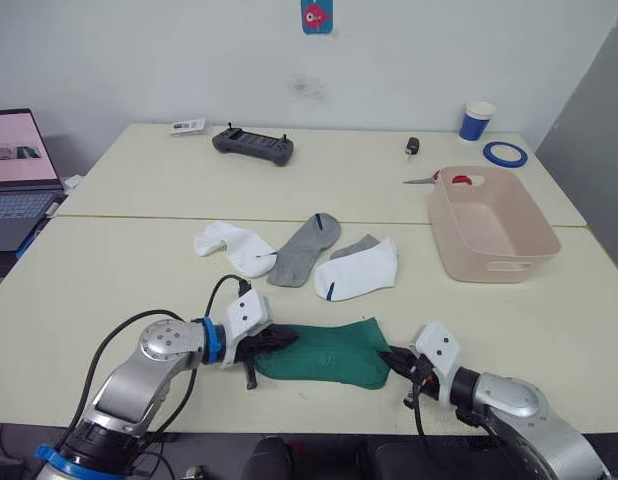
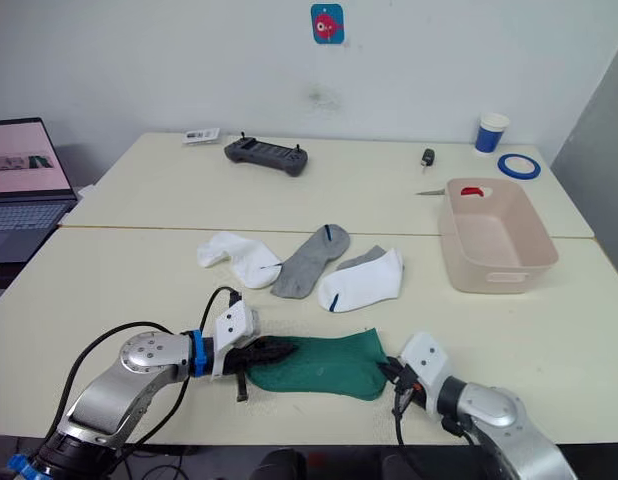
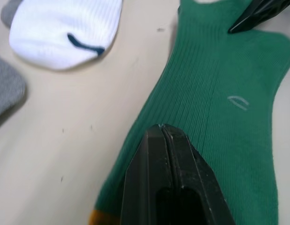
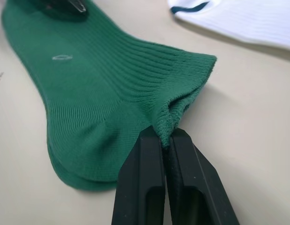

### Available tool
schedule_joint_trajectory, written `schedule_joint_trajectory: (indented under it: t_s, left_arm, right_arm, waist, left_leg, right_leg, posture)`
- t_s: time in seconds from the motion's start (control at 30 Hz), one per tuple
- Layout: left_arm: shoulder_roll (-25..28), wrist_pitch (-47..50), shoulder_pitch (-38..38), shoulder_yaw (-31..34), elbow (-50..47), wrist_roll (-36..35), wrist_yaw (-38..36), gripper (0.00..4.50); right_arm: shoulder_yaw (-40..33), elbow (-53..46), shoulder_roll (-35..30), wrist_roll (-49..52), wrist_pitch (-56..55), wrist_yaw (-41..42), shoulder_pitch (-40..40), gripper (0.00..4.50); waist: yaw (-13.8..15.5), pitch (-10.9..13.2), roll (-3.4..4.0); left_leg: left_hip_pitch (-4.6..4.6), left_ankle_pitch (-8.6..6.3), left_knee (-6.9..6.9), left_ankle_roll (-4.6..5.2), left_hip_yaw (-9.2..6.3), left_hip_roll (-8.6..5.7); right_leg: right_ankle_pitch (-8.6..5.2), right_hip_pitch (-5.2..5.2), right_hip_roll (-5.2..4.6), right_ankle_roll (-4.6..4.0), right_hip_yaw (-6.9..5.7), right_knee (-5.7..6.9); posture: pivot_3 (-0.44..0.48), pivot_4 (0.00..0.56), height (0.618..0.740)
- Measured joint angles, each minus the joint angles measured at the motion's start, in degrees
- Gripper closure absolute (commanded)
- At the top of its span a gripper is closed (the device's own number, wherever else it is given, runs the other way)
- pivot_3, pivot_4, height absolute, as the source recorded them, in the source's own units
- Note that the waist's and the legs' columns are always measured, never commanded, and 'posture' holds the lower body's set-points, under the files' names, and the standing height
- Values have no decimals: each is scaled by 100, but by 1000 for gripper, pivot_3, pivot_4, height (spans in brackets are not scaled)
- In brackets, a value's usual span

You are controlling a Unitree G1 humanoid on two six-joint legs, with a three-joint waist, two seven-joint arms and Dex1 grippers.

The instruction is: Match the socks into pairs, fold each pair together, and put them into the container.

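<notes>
Far left off the table edge: open laptop [image 1: 17, 175], screen lit. Near front edge, left gripper [image 1: 280, 341] sits on the toe end of the dark green sock [image 1: 329, 352], fingers pressed together on the fabric; left wrist view shows the two black fingers [image 3: 166, 154] closed tight with the green knit under them, a small mustard patch at the toe. Can't tell from these views if there are one or two green socks stacked there; right wrist view shows a double layer at the heel edge. The sock lies flat, stretched left-right between both grippers. Right gripper [image 1: 397, 361] is at the cuff end, fingers pinching a bunched bit of the cuff [image 4: 180, 105] between them. Behind the green sock, mid-table: white sock [image 1: 235, 246] curled on the left, grey sock [image 1: 304, 248] lying diagonally just beside it, touching, then a second white sock [image 1: 359, 271] with a dark blue toe mark, lying on top of another grey sock [image 1: 355, 245] that peeks out behind it. Far back: white tag-like item [image 1: 187, 126], black controller [image 1: 252, 144], small dark key fob [image 1: 413, 146]. Right side: container [image 1: 494, 252], pale pink bin, no socks in it, well apart from all socks. Scissors [image 1: 441, 179] with red handles lie against its back rim. Behind that, blue-white paper cup [image 1: 477, 120] and blue tape roll [image 1: 505, 154].
</notes>
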Motion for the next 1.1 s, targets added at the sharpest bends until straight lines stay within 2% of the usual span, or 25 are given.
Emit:
schedule_joint_trajectory:
  t_s: [0.13, 0.3, 0.47, 0.67, 0.9, 1.1]
  left_arm:
    - [-301, 283, -304, -19, -146, -108, 63, 4500]
    - [-573, 464, -563, -344, -85, -25, 123, 4500]
    - [-695, 368, -685, -843, 431, 398, 128, 4500]
    - [-903, 22, -819, -935, 773, 624, 179, 4500]
    - [-731, 2, -740, -896, 603, 646, 136, 4500]
    - [-190, 447, -694, -404, 217, 366, -14, 4500]
  right_arm:
    - [-480, 30, -197, 262, 73, 177, -402, 4481]
    - [-843, 30, -599, 625, 239, 585, -475, 4481]
    - [-835, -251, -820, 939, 648, 831, -613, 4481]
    - [-492, -607, -697, 1367, 1308, 824, -1015, 4481]
    - [114, -425, 149, 1698, 2215, 375, -1999, 4481]
    - [433, -65, 203, 1712, 2436, 358, -2427, 4481]
  waist:
    - [3, 2, 0]
    - [4, 3, 0]
    - [-13, 3, 0]
    - [0, 2, 0]
    - [-9, 2, 1]
    - [-6, 3, 2]
  left_leg:
    - [-3, 0, 1, 0, -2, -1]
    - [-10, 0, -2, 1, -2, -1]
    - [-9, -1, -1, 1, -5, 0]
    - [-7, 0, 7, 1, -7, -2]
    - [-4, 0, 4, 1, -7, 0]
    - [-55, 0, 5, 1, -9, 0]
  right_leg:
    - [1, 0, 2, 2, -2, -1]
    - [-4, -5, 5, 7, -1, -3]
    - [-4, -6, 11, 7, 0, -1]
    - [0, 1, 6, 12, -2, 0]
    - [5, 0, 8, 13, -1, 1]
    - [5, -47, 9, 12, -4, 2]
  posture:
    - [0, 150, 740]
    - [0, 150, 740]
    - [0, 150, 740]
    - [0, 150, 740]
    - [0, 150, 740]
    - [0, 150, 740]
